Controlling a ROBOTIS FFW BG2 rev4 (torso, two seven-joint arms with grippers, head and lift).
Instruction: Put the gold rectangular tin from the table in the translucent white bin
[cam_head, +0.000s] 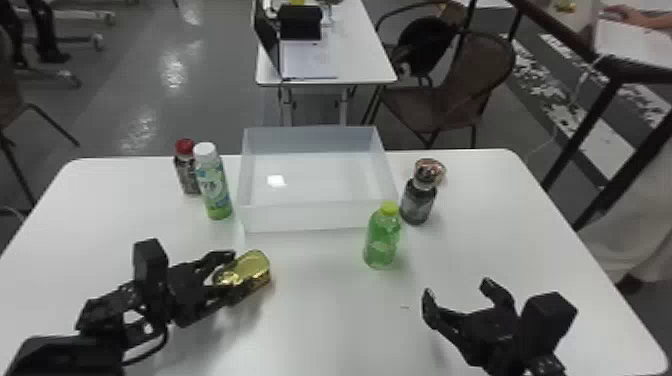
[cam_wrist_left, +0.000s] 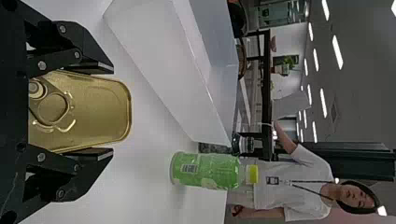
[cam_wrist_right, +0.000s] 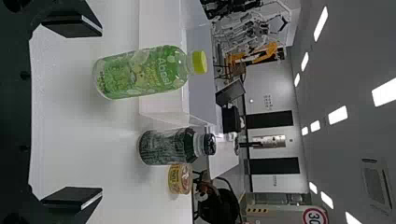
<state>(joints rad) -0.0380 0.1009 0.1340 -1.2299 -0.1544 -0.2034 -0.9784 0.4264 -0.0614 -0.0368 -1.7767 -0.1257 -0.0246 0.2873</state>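
Nearest you in the head view, your left arm (cam_head: 70, 355) comes in over the worktop's (cam_head: 320, 345) near left corner, and its left gripper (cam_head: 239, 274) pinches the gold rectangular tin (cam_head: 257, 265) before the translucent white bin's (cam_head: 305, 217) near wall. The shadow beneath suggests the tin is slightly raised; you'd want it higher to clear the rim. Your right gripper (cam_head: 457, 291) waits over the right part of the near edge, fingers spread. The bin sits at the middle of the far edge, open side up, ready to receive; its floor carries a bright patch of reflected light, and the tin is yet to go in. A white-capped bottle (cam_head: 214, 187) and a red-capped bottle (cam_head: 187, 172) stand off its left wall, a green bottle (cam_head: 382, 240) before its near right corner, a dark bottle (cam_head: 417, 202) beyond that, so a straight lift and forward carry looks safest.

In the left wrist view, the finger pads press the tin's two long sides, leaving the pull ring (cam_wrist_left: 37, 88) and lid uncovered and one end jutting free, which should help you lower it in.

In the right wrist view, your fingers stand wide apart, nothing between the pads; a small round can (cam_wrist_right: 180, 179) sits beside the dark bottle, near the worktop's far edge.
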